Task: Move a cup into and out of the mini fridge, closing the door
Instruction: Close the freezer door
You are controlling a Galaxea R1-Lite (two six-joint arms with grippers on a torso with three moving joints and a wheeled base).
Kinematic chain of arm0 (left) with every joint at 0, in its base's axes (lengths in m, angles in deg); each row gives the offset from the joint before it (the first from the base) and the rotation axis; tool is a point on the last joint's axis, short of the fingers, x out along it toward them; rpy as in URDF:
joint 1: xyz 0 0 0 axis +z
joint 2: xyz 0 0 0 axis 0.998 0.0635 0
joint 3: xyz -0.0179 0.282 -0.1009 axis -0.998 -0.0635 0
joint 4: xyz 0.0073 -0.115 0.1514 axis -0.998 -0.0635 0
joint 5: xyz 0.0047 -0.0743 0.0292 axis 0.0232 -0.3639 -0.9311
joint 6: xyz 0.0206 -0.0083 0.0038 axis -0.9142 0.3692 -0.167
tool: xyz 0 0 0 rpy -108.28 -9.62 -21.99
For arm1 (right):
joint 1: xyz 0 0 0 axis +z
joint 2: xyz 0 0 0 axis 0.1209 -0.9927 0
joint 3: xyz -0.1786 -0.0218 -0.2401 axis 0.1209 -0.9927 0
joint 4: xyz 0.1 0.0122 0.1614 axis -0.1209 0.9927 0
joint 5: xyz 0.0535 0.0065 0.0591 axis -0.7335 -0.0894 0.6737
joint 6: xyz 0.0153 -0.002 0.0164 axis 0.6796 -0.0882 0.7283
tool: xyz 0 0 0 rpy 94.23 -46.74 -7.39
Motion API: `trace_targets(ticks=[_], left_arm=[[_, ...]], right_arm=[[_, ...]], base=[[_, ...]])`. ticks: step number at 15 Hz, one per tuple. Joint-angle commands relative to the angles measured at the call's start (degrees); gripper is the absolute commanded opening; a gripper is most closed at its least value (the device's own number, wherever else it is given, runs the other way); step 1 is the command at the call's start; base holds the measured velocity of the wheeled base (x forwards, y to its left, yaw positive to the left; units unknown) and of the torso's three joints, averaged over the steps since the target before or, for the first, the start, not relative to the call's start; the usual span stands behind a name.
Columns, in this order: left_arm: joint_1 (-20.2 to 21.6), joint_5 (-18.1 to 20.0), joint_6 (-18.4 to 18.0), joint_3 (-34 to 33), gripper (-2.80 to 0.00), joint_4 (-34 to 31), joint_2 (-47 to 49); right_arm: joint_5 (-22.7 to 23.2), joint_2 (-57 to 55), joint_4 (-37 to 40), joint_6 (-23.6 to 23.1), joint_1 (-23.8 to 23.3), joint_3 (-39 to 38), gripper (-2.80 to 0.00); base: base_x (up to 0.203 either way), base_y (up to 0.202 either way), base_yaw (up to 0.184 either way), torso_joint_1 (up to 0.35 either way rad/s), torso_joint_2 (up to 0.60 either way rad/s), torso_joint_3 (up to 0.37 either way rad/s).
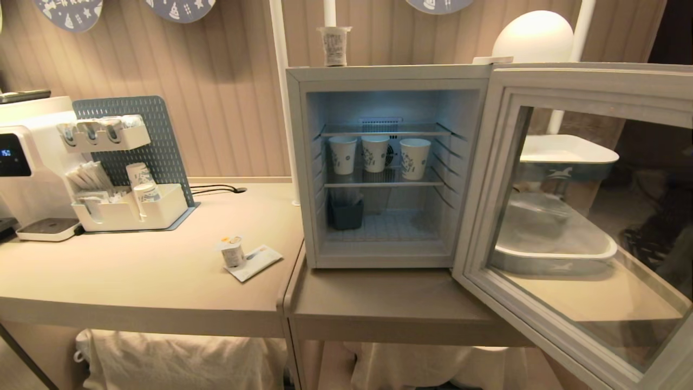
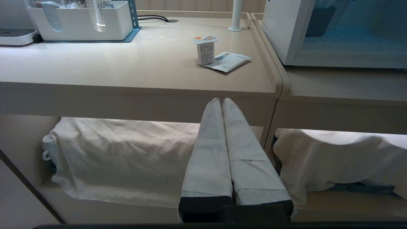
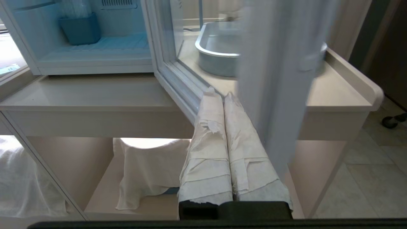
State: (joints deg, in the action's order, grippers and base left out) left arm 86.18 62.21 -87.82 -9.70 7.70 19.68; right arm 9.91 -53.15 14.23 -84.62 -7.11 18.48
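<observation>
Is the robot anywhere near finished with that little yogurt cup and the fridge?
Barely begun. Done: only the door stands open. In hand: nothing; left gripper and right gripper are shut and empty below the counters. Left: the cup sits on the table beside the mini fridge.

Room light: we see warm, even, fairly dim light on the counter [image 1: 135,281] in the head view.
Fridge glow: cool bluish light fills the mini fridge [image 1: 379,162], at centre of the frame.
Glare: pale reflections cross the door [image 1: 584,216] glass at right.
Shadows: soft and short, darkest under the counter at the bottom.
Distortion: straight edges bow toward the frame corners.
Blur: in the right wrist view the door edge [image 3: 273,79] at upper right is smeared, out of focus.
</observation>
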Motion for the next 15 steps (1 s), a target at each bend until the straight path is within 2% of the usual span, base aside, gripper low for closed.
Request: trace_targets(ticks=[1,3,7,12,15], left_arm=[[0.01,-0.06,0.05,-0.09,-2.80,0.00,-0.02],[0.01,-0.01,0.05,-0.10,-2.80,0.00,-0.02],[0.01,0.00,0.05,-0.13,-2.80,0.00,-0.02],[0.01,0.00,-0.04,-0.18,-2.80,0.00,-0.02],[0.01,0.00,-0.10,-0.10,-2.80,0.02,-0.02]], right_arm=[[0.04,-0.09,0.06,-0.03,-0.01,0.00,-2.80],[0.04,-0.09,0.06,-0.03,-0.02,0.00,-2.80],[0.04,-0.09,0.06,-0.03,0.05,0.00,-2.80],[0.04,-0.09,0.06,-0.03,0.07,0.00,-2.80],[0.04,-0.09,0.06,-0.03,0.02,0.00,-2.80]], base=[[0.000,0.000,0.000,0.000,0.00,0.000],[-0.045,-0.001,-0.006,-0.001,0.01,0.001],[-0.198,0.000,0.004,0.001,0.00,0.001],[-0.013,0.000,-0.001,0.000,0.00,0.000],[0.002,-0.124,0.002,0.004,0.00,0.003]])
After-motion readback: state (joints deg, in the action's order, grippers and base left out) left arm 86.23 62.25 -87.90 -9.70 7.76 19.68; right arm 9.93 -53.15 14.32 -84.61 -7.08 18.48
